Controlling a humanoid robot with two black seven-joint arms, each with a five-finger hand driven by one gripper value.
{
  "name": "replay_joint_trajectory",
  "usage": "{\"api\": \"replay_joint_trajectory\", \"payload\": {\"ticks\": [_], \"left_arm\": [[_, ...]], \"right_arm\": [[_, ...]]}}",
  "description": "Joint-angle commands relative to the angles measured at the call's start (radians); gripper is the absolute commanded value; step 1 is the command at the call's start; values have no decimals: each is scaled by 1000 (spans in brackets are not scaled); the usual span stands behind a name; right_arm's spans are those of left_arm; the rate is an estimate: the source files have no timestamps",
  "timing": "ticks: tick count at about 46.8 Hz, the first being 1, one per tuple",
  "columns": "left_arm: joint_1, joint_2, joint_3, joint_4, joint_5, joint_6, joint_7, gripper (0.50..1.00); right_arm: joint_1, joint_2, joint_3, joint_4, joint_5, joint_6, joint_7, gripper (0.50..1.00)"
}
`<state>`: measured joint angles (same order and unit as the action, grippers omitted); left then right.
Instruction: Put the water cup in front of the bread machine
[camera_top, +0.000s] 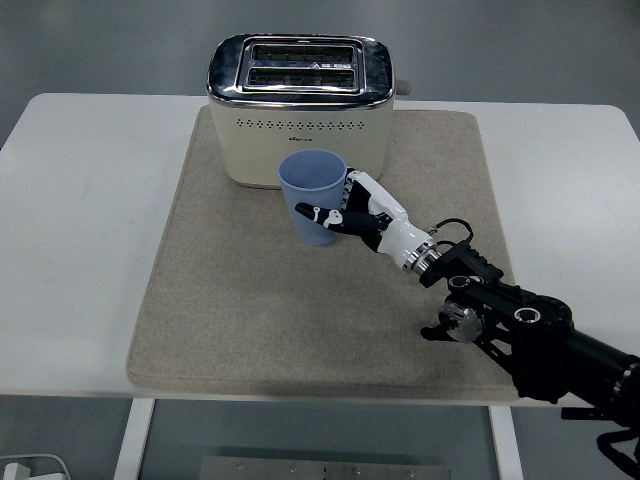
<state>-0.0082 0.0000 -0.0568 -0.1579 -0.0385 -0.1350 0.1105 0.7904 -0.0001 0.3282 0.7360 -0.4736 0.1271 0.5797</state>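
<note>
Beige mat (240, 320) on white table (80, 250)

The place looked like a robot test lab and not a home kitchen. A plain white table (80, 250) stood on a bare grey floor (100, 45), carrying only a beige mat (230, 320), a cream toaster (298, 110) and a blue cup (313, 195). A black robot arm (540, 340) with exposed wiring reached over the table from the right.
</note>
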Motion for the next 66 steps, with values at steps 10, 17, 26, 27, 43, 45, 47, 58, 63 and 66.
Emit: {"api": "replay_joint_trajectory", "payload": {"ticks": [10, 17, 26, 27, 43, 45, 47, 58, 63, 66], "left_arm": [[0, 0, 0, -2, 0, 0, 0, 1000], [1, 0, 2, -2, 0, 0, 0, 1000], [-1, 0, 2, -2, 0, 0, 0, 1000], [-1, 0, 2, -2, 0, 0, 0, 1000], [-1, 0, 0, -2, 0, 0, 0, 1000], [-1, 0, 0, 0, 0, 0, 0, 1000], [-1, 0, 0, 0, 0, 0, 0, 1000], [-1, 0, 0, 0, 0, 0, 0, 1000], [-1, 0, 2, 1, 0, 0, 0, 1000], [-1, 0, 0, 1, 0, 0, 0, 1000]], "right_arm": [[1, 0, 2, -9, 3, -14, 2, 672], [-5, 0, 2, -9, 3, -15, 2, 764], [-16, 0, 2, -9, 1, -15, 2, 829], [-16, 0, 2, -9, 1, -15, 2, 829], [-30, 0, 2, -7, 0, -15, 3, 864], [-30, 0, 2, -7, 0, -15, 3, 883], [-30, 0, 2, -7, 1, -15, 3, 895], [-30, 0, 2, -6, 1, -15, 6, 903], [-31, 0, 2, -3, 1, -15, 6, 913], [-33, 0, 2, -3, 1, -15, 6, 913]]}}
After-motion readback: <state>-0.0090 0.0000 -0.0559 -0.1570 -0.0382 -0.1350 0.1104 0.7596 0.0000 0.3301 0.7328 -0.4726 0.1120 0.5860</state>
